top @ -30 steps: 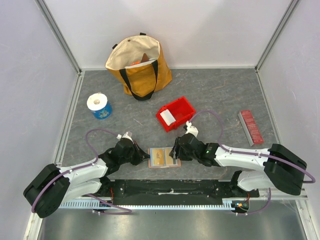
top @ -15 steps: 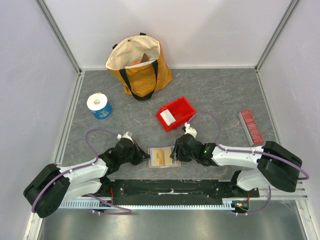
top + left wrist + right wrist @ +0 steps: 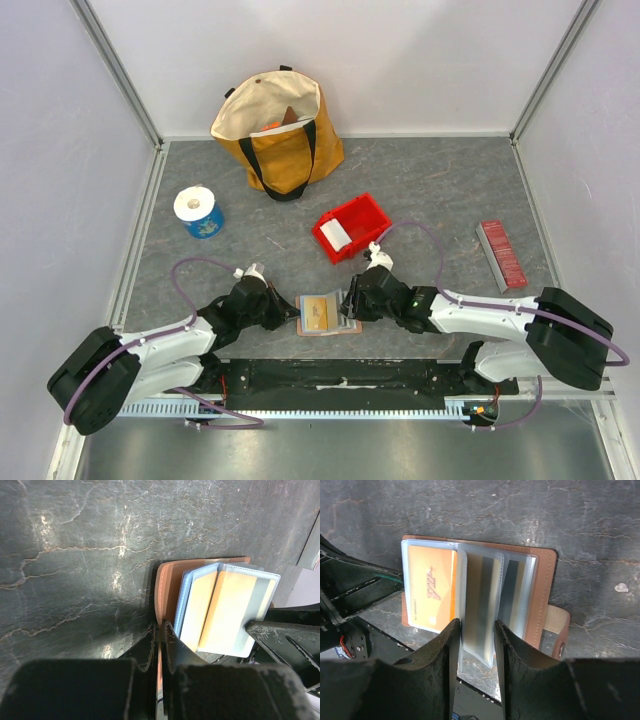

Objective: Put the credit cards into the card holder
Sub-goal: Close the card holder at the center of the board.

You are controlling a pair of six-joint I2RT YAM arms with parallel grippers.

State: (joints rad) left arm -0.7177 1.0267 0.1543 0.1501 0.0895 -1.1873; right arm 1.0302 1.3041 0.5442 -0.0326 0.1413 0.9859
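left tool (image 3: 161, 627) pressed together on the tan edge of the card holder (image 3: 167, 587); right tool (image 3: 476, 625) spread astride a clear sleeve (image 3: 480, 590), right of an orange credit card (image 3: 430, 597); card holder lies open on the desk (image 3: 430, 190), lower centre of the top view

A robotics lab cell: white panel walls (image 3: 400, 60), aluminium posts (image 3: 120, 75), grey tabletop (image 3: 430, 180).

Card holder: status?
Left gripper shut on card holder, cover edge. Right gripper: jaws straddle a clear sleeve, grip unclear. Orange card already sleeved. Nothing in the way.
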